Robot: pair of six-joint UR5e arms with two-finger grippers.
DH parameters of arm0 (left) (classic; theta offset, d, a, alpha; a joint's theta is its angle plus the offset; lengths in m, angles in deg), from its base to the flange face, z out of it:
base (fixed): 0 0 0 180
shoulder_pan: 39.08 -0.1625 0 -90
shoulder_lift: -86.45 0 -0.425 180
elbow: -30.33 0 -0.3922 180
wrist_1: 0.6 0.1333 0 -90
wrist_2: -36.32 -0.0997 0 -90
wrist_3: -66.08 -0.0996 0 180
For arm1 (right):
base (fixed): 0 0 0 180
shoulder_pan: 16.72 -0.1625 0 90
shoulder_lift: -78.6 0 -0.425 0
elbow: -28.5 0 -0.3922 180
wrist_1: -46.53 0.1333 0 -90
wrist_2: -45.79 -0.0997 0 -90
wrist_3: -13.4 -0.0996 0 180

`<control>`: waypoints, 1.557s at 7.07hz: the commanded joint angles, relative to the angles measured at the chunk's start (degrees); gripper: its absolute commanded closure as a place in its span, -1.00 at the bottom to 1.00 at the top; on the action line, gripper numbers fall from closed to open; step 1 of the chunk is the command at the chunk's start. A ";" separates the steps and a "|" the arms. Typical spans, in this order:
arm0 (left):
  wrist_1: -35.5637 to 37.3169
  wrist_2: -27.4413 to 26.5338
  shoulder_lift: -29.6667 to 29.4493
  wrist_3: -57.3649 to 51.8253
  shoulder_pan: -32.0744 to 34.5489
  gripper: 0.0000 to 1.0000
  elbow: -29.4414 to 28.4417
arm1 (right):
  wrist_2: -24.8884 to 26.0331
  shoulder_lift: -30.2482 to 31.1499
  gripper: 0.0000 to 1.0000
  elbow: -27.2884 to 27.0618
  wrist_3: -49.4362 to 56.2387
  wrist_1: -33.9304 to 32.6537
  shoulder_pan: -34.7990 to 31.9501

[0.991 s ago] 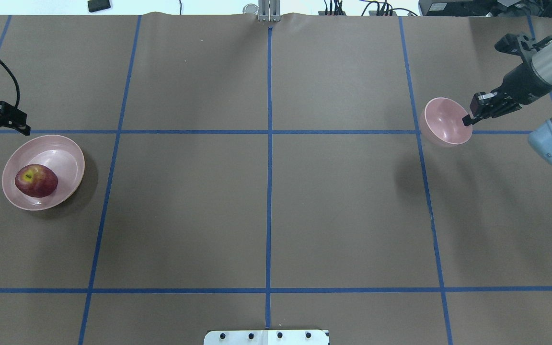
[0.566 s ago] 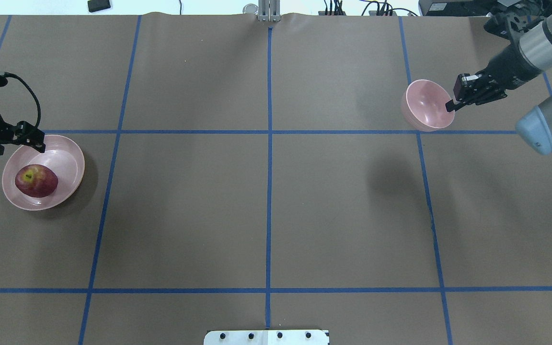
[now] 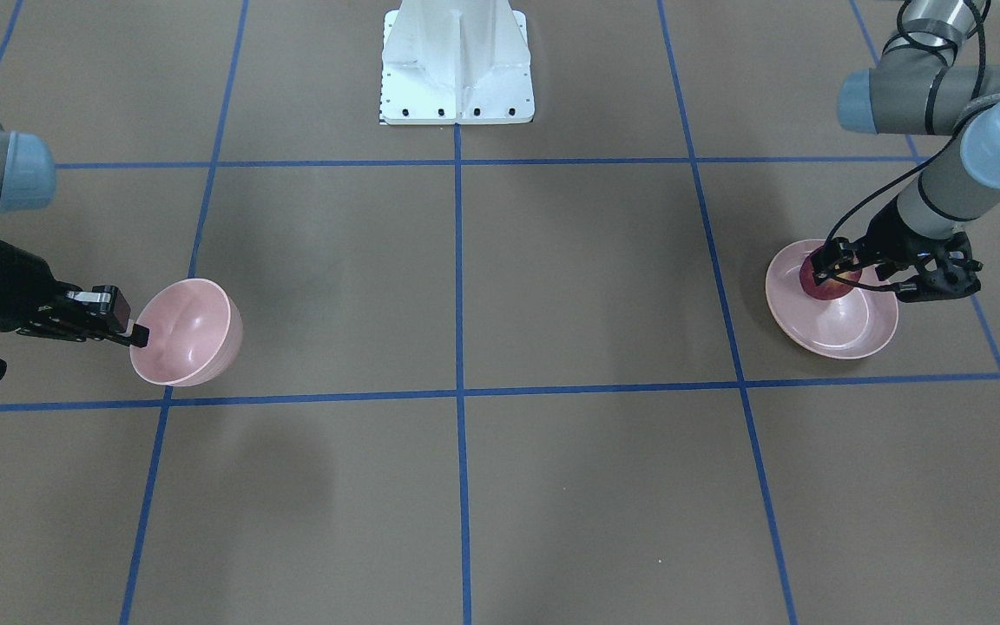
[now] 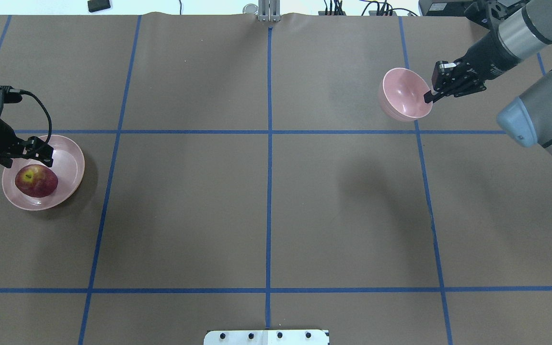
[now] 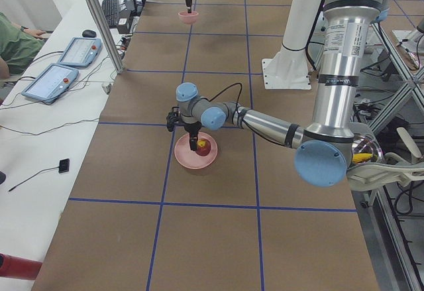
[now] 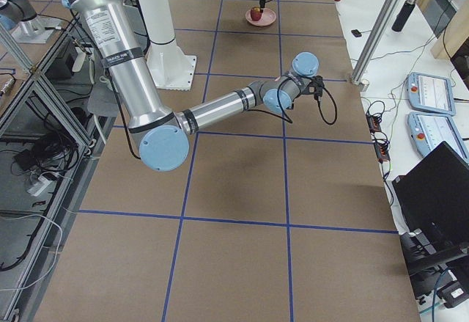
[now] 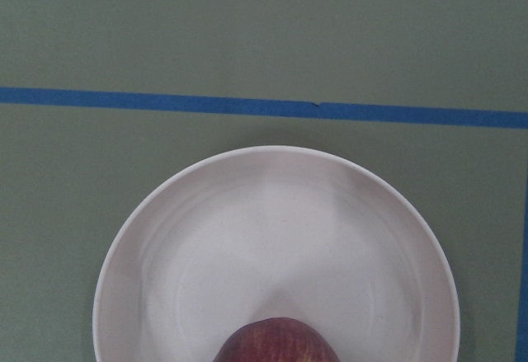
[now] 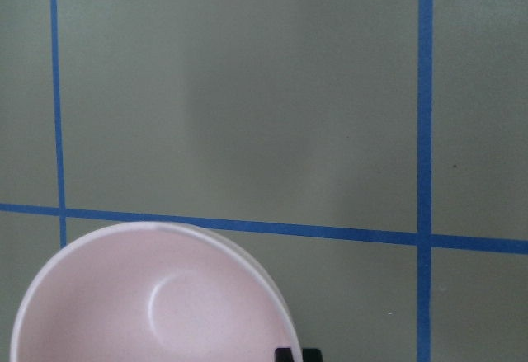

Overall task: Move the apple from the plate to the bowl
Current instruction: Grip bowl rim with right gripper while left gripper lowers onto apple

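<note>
The dark-red apple [image 4: 36, 181] lies in the pale-pink plate [image 4: 67, 160] at the table's left end. It also shows in the front view [image 3: 832, 287] and at the bottom of the left wrist view [image 7: 276, 341]. My left gripper [image 4: 41, 152] is open and hangs over the plate's far rim, just beside the apple and not holding it. My right gripper [image 4: 428, 97] is shut on the rim of the small pink bowl [image 4: 403, 93]. It holds the bowl tilted above the table at the far right. The bowl is empty [image 8: 148, 304].
Blue tape lines [image 4: 269, 132] split the brown table into squares. The white robot base plate [image 3: 457, 61] stands at the middle of the near edge. An operator's desk with tablets [image 5: 66, 65] runs along the far side.
My right gripper has carried the bowl to the left and toward the table's far side. My left gripper has moved right, in over the plate's rim next to the apple.
</note>
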 commanded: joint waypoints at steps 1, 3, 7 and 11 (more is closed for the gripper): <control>-0.11 0.08 0.14 -0.12 -0.96 -0.98 -1.22 | 0.31 -1.34 1.00 -0.76 -2.90 0.00 1.78; -0.20 0.08 0.14 -0.12 -2.36 -0.97 -2.71 | 1.54 -3.54 1.00 -0.59 -4.59 -1.14 3.98; 0.06 0.87 0.14 0.67 -3.07 0.37 -2.20 | 2.78 -5.13 1.00 -0.24 -4.85 -1.67 5.48; 17.76 1.31 -5.27 -0.38 -0.88 1.00 6.92 | 11.54 -11.45 1.00 0.11 -4.94 -11.66 14.33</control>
